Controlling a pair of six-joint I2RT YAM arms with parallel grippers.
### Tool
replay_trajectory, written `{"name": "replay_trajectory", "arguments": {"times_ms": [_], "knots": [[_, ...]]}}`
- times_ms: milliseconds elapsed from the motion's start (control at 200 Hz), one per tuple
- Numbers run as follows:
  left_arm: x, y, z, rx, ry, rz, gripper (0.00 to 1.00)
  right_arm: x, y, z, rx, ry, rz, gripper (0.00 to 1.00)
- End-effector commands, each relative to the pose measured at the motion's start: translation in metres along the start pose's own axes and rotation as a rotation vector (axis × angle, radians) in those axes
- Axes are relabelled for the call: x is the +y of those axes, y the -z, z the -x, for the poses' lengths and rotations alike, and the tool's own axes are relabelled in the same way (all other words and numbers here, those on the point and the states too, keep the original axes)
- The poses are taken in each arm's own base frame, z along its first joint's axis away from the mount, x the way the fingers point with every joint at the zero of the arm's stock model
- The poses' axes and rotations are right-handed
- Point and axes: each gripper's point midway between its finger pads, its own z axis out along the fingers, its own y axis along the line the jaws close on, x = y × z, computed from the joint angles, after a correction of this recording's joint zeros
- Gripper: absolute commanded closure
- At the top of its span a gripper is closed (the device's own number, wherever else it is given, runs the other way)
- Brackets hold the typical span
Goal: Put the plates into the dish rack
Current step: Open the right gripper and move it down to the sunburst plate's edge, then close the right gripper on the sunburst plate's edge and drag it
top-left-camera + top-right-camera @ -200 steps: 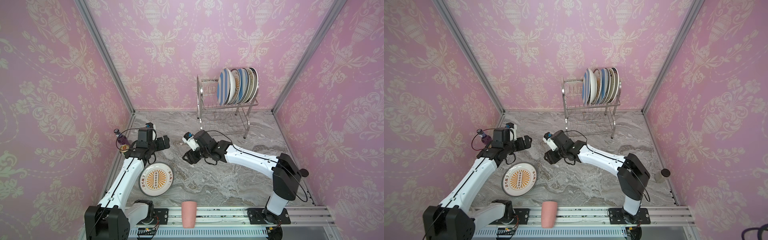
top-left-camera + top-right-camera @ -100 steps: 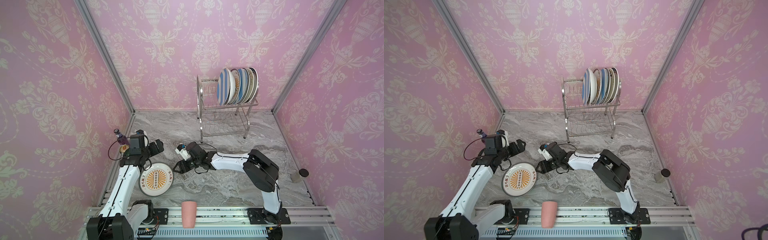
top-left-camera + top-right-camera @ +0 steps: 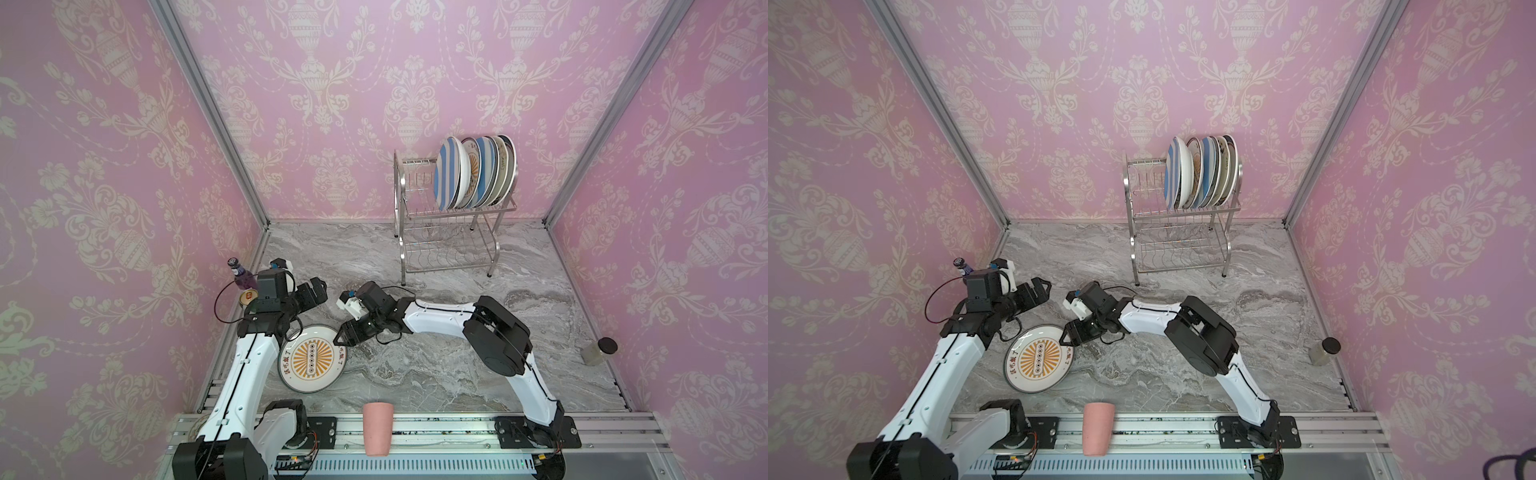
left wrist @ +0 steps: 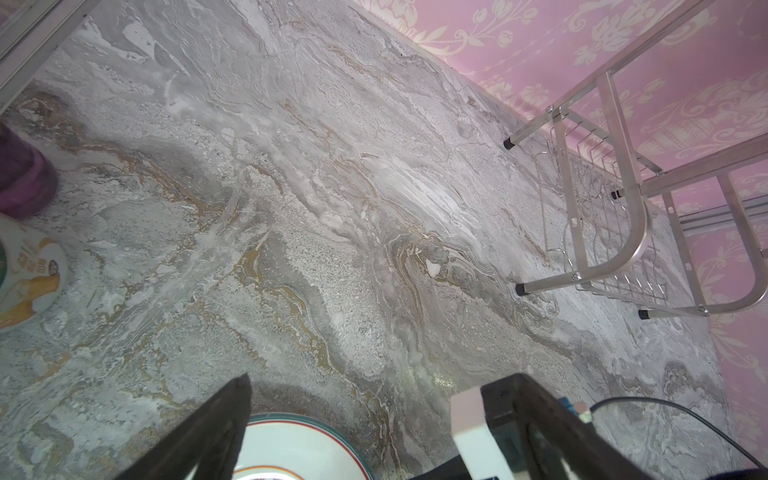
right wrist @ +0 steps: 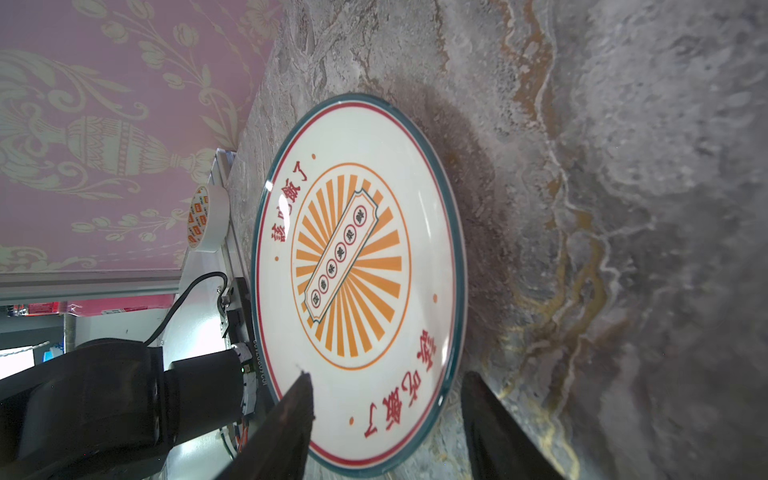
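While the sunburst plate [image 3: 312,358] lies near-left on the worktop [image 3: 415,374] in both top views, other plates [image 3: 473,172] stand in the far dish rack [image 3: 451,241]; right claw [image 3: 340,337] spread at the plate's rim, left claw [image 3: 316,291] spread, empty. Right wrist: fingers [image 5: 286,428] straddle that rim, not pinching.

The left arm [image 3: 245,374] stretches along the table's [image 3: 436,382] left edge, wrist bent toward the middle, and the left gripper [image 3: 316,287] is tilted partway down with its jaws parted. The right arm [image 3: 436,320] folds low across the front half. Its right gripper [image 3: 341,336] tips downward, jaws spread apart.
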Motion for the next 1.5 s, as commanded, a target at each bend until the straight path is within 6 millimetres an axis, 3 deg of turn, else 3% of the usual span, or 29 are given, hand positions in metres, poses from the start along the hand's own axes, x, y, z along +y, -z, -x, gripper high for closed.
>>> {"name": "replay_trajectory", "arguments": {"times_ms": [0,440,716,906,1246,1496], "knots": [[0.004,0.004,-0.005,0.006,0.005,0.007,0.01,-0.006,-0.007,-0.013,0.081,-0.009,-0.032,0.42],[0.007,0.012,-0.003,-0.023,-0.013,0.025,0.01,-0.008,-0.029,-0.022,0.165,0.02,-0.053,0.47],[0.005,0.012,-0.004,-0.018,-0.02,0.015,0.01,-0.021,-0.041,-0.027,0.178,-0.018,-0.072,0.51],[0.005,0.011,-0.003,-0.02,-0.029,0.013,0.01,-0.03,-0.045,-0.027,0.175,-0.041,-0.099,0.61],[-0.015,0.02,0.011,-0.078,-0.038,-0.079,0.01,-0.038,-0.042,-0.015,0.13,-0.078,-0.132,0.8],[-0.025,0.025,0.023,-0.096,-0.076,-0.107,0.01,-0.036,-0.028,-0.003,0.065,-0.083,-0.171,0.92]]}}
